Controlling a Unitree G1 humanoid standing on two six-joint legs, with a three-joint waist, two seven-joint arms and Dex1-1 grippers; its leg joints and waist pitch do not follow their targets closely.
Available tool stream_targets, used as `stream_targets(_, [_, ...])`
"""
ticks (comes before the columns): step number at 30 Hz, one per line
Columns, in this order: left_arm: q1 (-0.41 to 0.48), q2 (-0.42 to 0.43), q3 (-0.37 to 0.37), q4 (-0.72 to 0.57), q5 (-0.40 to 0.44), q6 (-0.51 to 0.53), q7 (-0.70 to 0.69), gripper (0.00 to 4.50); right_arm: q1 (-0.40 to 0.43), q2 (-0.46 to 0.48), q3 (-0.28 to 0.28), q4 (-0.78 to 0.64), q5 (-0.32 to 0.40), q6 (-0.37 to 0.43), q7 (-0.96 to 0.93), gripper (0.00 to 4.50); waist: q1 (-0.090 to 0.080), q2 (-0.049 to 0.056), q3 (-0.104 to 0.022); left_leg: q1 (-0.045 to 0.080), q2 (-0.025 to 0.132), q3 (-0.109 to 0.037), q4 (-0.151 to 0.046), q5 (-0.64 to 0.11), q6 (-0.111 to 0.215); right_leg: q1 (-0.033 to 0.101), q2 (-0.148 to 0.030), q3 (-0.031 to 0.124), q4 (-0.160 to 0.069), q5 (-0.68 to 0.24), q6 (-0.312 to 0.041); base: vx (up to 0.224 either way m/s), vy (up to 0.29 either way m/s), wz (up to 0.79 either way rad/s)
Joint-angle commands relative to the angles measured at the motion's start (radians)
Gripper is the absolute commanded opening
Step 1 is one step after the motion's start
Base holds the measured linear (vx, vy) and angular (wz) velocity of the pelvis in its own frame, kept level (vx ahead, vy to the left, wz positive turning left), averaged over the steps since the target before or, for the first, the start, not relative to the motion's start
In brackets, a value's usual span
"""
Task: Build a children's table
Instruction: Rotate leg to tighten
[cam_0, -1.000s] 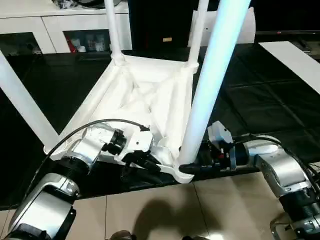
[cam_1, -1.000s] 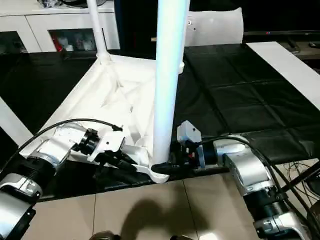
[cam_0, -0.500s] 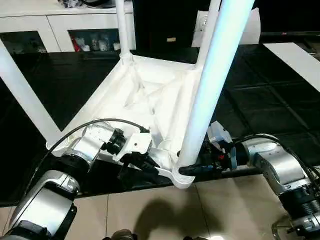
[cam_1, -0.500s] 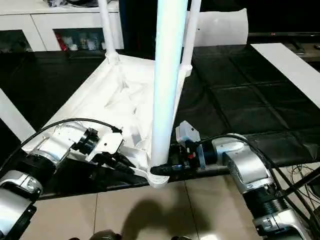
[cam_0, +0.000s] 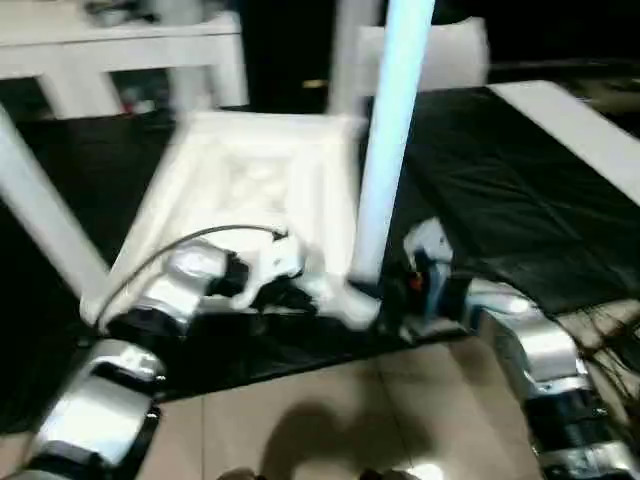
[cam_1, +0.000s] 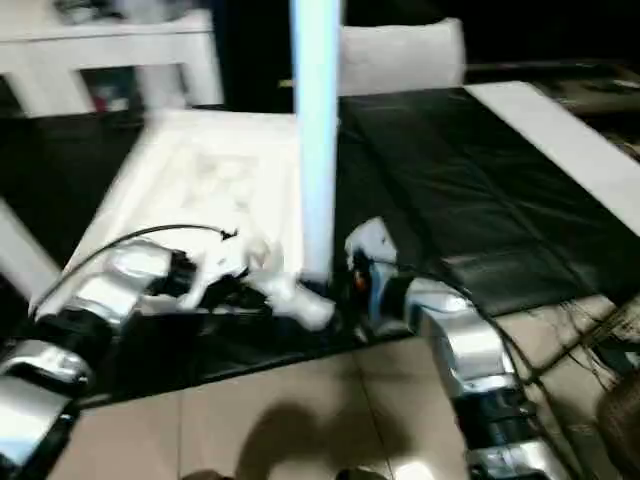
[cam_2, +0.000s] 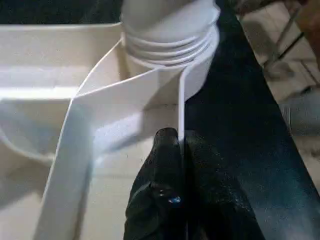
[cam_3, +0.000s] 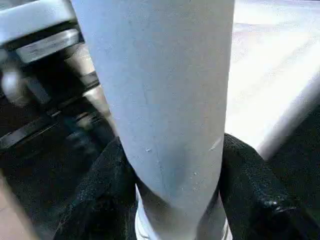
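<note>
Now the children's table (cam_0: 255, 190) lies upside down on the black surface (cam_0: 500, 170), with its ribbed underside facing up and one corner at the near edge of the surface, close to the tiled floor (cam_0: 300, 410). Legs already stand at the far corners, and the near leg (cam_0: 385, 150) rises from the socket (cam_2: 172, 30) at this near corner.

The left gripper (cam_2: 172, 160) has its jaws pinched narrow on the thin upright rim (cam_2: 181, 100) of the table top, just beside the socket. The right gripper (cam_3: 172, 200) has its jaws around the low part of the near leg, one finger on each side and touching it, so it holds the leg.

I judge that the step in hand is to seat this leg fully in its socket. To do it well, the left gripper should keep the top from sliding or turning, because the corner sits near the surface edge. The right gripper should keep the leg straight along the socket axis and press or turn it evenly. If the leg tilts, it may jam in the ringed collar. A low grip gives good control there, but the long leg above can sway.
</note>
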Motion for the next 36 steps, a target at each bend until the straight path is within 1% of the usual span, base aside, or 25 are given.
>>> stream_targets(1, [-0.022, -0.101, 0.024, -0.081, -0.044, 0.055, 0.126, 0.00, -0.067, 0.151, 0.046, 0.049, 0.005, 0.040, -0.148, 1.97, -0.012, -0.003, -0.058, 0.001, 0.035, -0.028, -0.073, -0.322, -0.002, 0.048, -0.072, 0.043, -0.100, -0.556, -0.056, 0.000, 0.000, 0.00])
stream_targets(2, [-0.018, -0.127, 0.039, -0.106, -0.030, 0.101, 0.203, 0.00, -0.096, 0.204, 0.026, 0.088, -0.015, 0.043, -0.249, 1.97, -0.017, -0.003, -0.059, 0.006, 0.032, -0.027, -0.070, -0.328, -0.003, 0.046, -0.074, 0.041, -0.105, -0.566, -0.055, 0.000, 0.000, 0.00])
stream_targets(3, [-0.017, -0.132, 0.042, -0.110, -0.027, 0.110, 0.217, 0.00, -0.101, 0.213, 0.022, 0.095, -0.019, 0.044, -0.267, 1.97, -0.026, -0.002, -0.059, 0.006, 0.031, -0.028, -0.068, -0.315, -0.002, 0.044, -0.076, 0.044, -0.104, -0.561, -0.064, 0.000, 0.000, 0.00])
stream_targets(4, [-0.016, -0.138, 0.044, -0.118, -0.021, 0.122, 0.239, 0.00, -0.110, 0.224, 0.022, 0.107, -0.026, 0.042, -0.286, 1.97, -0.025, -0.002, -0.061, 0.006, 0.028, -0.024, -0.066, -0.301, 0.013, 0.046, -0.073, 0.045, -0.108, -0.550, -0.059, 0.000, 0.000, 0.00])
stream_targets(5, [-0.012, -0.155, 0.051, -0.141, -0.008, 0.153, 0.286, 0.00, -0.125, 0.246, 0.021, 0.126, -0.047, 0.049, -0.332, 1.97, -0.025, -0.004, -0.061, 0.005, 0.030, -0.023, -0.067, -0.290, 0.019, 0.045, -0.074, 0.049, -0.105, -0.531, -0.064, 0.000, 0.000, 0.00])
stream_targets(6, [-0.012, -0.155, 0.051, -0.141, -0.008, 0.153, 0.286, 0.00, -0.125, 0.246, 0.021, 0.126, -0.047, 0.049, -0.332, 1.97, -0.028, -0.001, -0.063, -0.001, 0.034, -0.025, -0.071, -0.264, 0.024, 0.049, -0.072, 0.053, -0.095, -0.481, -0.084, 0.000, 0.000, 0.00])
stream_targets(7, [-0.003, -0.175, 0.055, -0.174, 0.010, 0.191, 0.339, 0.00, -0.138, 0.268, 0.024, 0.145, -0.074, 0.038, -0.370, 1.97, -0.028, -0.003, -0.067, -0.003, 0.038, -0.023, -0.071, -0.232, 0.033, 0.049, -0.072, 0.059, -0.085, -0.413, -0.104, 0.000, 0.000, 0.00])
stream_targets(8, [-0.002, -0.176, 0.056, -0.178, 0.011, 0.195, 0.345, 0.00, -0.139, 0.270, 0.024, 0.146, -0.077, 0.035, -0.375, 1.97, -0.027, -0.002, -0.068, -0.004, 0.040, -0.022, -0.070, -0.219, 0.035, 0.049, -0.072, 0.062, -0.079, -0.381, -0.118, 0.000, 0.000, 0.00])
stream_targets(10, [0.008, -0.184, 0.057, -0.200, 0.018, 0.213, 0.369, 0.00, -0.138, 0.285, 0.015, 0.146, -0.081, 0.018, -0.398, 2.53, -0.024, -0.005, -0.071, -0.009, 0.038, -0.018, -0.067, -0.167, 0.056, 0.053, -0.071, 0.067, -0.066, -0.291, -0.152, 0.000, 0.000, 0.00])
stream_targets(13, [0.019, -0.174, 0.049, -0.216, 0.021, 0.216, 0.369, 0.00, -0.124, 0.290, 0.003, 0.124, -0.072, 0.001, -0.391, 2.85, -0.017, -0.005, -0.075, -0.014, 0.038, -0.015, -0.064, -0.109, 0.081, 0.059, -0.072, 0.070, -0.054, -0.217, -0.175, 0.000, 0.000, 0.00])
stream_targets(14, [0.024, -0.167, 0.045, -0.225, 0.025, 0.218, 0.367, 0.00, -0.116, 0.285, 0.000, 0.111, -0.069, -0.012, -0.383, 2.97, -0.016, -0.008, -0.074, -0.015, 0.038, -0.015, -0.064, -0.103, 0.086, 0.059, -0.071, 0.070, -0.053, -0.212, -0.177, 0.000, 0.000, 0.00])
stream_targets(16, [0.031, -0.151, 0.040, -0.231, 0.029, 0.198, 0.349, 0.00, -0.100, 0.262, -0.005, 0.090, -0.067, -0.028, -0.363, 3.04, -0.011, -0.004, -0.074, -0.011, 0.040, -0.013, -0.064, -0.099, 0.095, 0.058, -0.072, 0.071, -0.052, -0.202, -0.180, 0.000, 0.000, 0.00])
stream_targets(17, [0.035, -0.147, 0.038, -0.238, 0.030, 0.196, 0.345, 0.00, -0.097, 0.255, -0.006, 0.086, -0.068, -0.031, -0.359, 3.09, -0.012, -0.004, -0.073, -0.012, 0.039, -0.014, -0.065, -0.100, 0.096, 0.058, -0.071, 0.071, -0.052, -0.202, -0.180, 0.000, 0.000, 0.00])
stream_targets(18, [0.037, -0.138, 0.037, -0.232, 0.030, 0.168, 0.333, 0.00, -0.088, 0.230, -0.002, 0.076, -0.073, -0.048, -0.336, 3.17, -0.013, -0.007, -0.073, -0.011, 0.040, -0.014, -0.066, -0.110, 0.093, 0.058, -0.070, 0.071, -0.053, -0.210, -0.180, 0.000, 0.000, 0.00])
stream_targets(20, [0.046, -0.119, 0.034, -0.222, 0.024, 0.114, 0.293, 0.00, -0.066, 0.182, -0.007, 0.049, -0.072, -0.065, -0.284, 3.43, -0.009, -0.006, -0.073, -0.010, 0.040, -0.012, -0.065, -0.121, 0.095, 0.059, -0.071, 0.072, -0.054, -0.213, -0.175, 0.000, 0.000, 0.00])
stream_targets(21, [0.048, -0.104, 0.031, -0.210, 0.019, 0.075, 0.261, 0.00, -0.050, 0.147, -0.006, 0.031, -0.066, -0.080, -0.235, 3.48, -0.003, -0.009, -0.071, -0.010, 0.039, -0.013, -0.065, -0.122, 0.100, 0.061, -0.070, 0.071, -0.058, -0.221, -0.167, 0.000, 0.000, 0.00])
stream_targets(22, [0.050, -0.095, 0.029, -0.203, 0.016, 0.053, 0.242, 0.00, -0.039, 0.126, -0.006, 0.021, -0.061, -0.088, -0.204, 3.52, -0.001, -0.008, -0.072, -0.010, 0.041, -0.013, -0.065, -0.121, 0.103, 0.059, -0.072, 0.073, -0.054, -0.217, -0.166, 0.000, 0.000, 0.00])
stream_targets(25, [0.055, -0.080, 0.028, -0.198, 0.008, 0.032, 0.206, 0.00, -0.024, 0.091, -0.009, 0.005, -0.049, -0.100, -0.151, 3.87, 0.007, -0.007, -0.069, -0.007, 0.042, -0.011, -0.067, -0.141, 0.096, 0.056, -0.073, 0.073, -0.061, -0.263, -0.156, 0.000, 0.000, 0.00])
stream_targets(26, [0.061, -0.060, 0.022, -0.197, -0.002, 0.003, 0.149, 0.00, -0.012, 0.050, -0.012, -0.008, -0.035, -0.113, -0.092, 3.92, 0.009, -0.009, -0.068, -0.006, 0.042, -0.011, -0.067, -0.147, 0.093, 0.056, -0.072, 0.072, -0.063, -0.275, -0.152, 0.000, 0.000, 0.00])
stream_targets(27, [0.066, -0.048, 0.020, -0.197, -0.015, -0.013, 0.103, 0.00, -0.004, 0.014, -0.006, -0.020, -0.022, -0.115, -0.036, 3.92, 0.013, -0.007, -0.067, -0.006, 0.041, -0.010, -0.067, -0.151, 0.090, 0.056, -0.072, 0.074, -0.063, -0.282, -0.145, 0.000, 0.000, 0.00])
stream_targets(28, [0.070, -0.031, 0.014, -0.195, -0.033, -0.035, 0.036, 0.00, 0.006, -0.033, 0.006, -0.036, -0.007, -0.116, 0.042, 4.08, 0.015, -0.005, -0.064, -0.007, 0.041, -0.012, -0.069, -0.163, 0.092, 0.057, -0.071, 0.072, -0.065, -0.295, -0.143, 0.000, 0.000, 0.00])
stream_targets(29, [0.071, -0.024, 0.010, -0.194, -0.041, -0.044, 0.003, 0.00, 0.010, -0.056, 0.012, -0.044, -0.001, -0.116, 0.079, 4.21, 0.018, -0.005, -0.065, -0.003, 0.043, -0.012, -0.068, -0.166, 0.092, 0.055, -0.071, 0.073, -0.067, -0.298, -0.140, 0.000, 0.000, 0.00])
stream_targets(31, [0.071, -0.014, 0.004, -0.189, -0.045, -0.056, -0.033, 0.00, 0.013, -0.080, 0.018, -0.053, 0.012, -0.110, 0.124, 4.34, 0.023, -0.004, -0.066, 0.000, 0.047, -0.011, -0.069, -0.162, 0.094, 0.050, -0.070, 0.076, -0.061, -0.266, -0.157, 0.000, 0.000, 0.00])
stream_targets(33, [0.067, 0.001, -0.009, -0.177, -0.046, -0.078, -0.086, 0.00, 0.015, -0.115, 0.026, -0.058, 0.033, -0.103, 0.197, 4.34, 0.034, -0.004, -0.066, 0.001, 0.046, -0.009, -0.069, -0.176, 0.091, 0.051, -0.071, 0.074, -0.062, -0.276, -0.162, 0.000, 0.000, 0.00])
stream_targets(36, [0.057, 0.029, -0.043, -0.169, -0.047, -0.113, -0.203, 0.00, 0.010, -0.193, 0.059, -0.058, 0.069, -0.094, 0.367, 4.34, 0.049, -0.002, -0.066, 0.003, 0.052, -0.009, -0.069, -0.177, 0.092, 0.052, -0.072, 0.074, -0.061, -0.282, -0.160, 0.000, 0.000, 0.00])
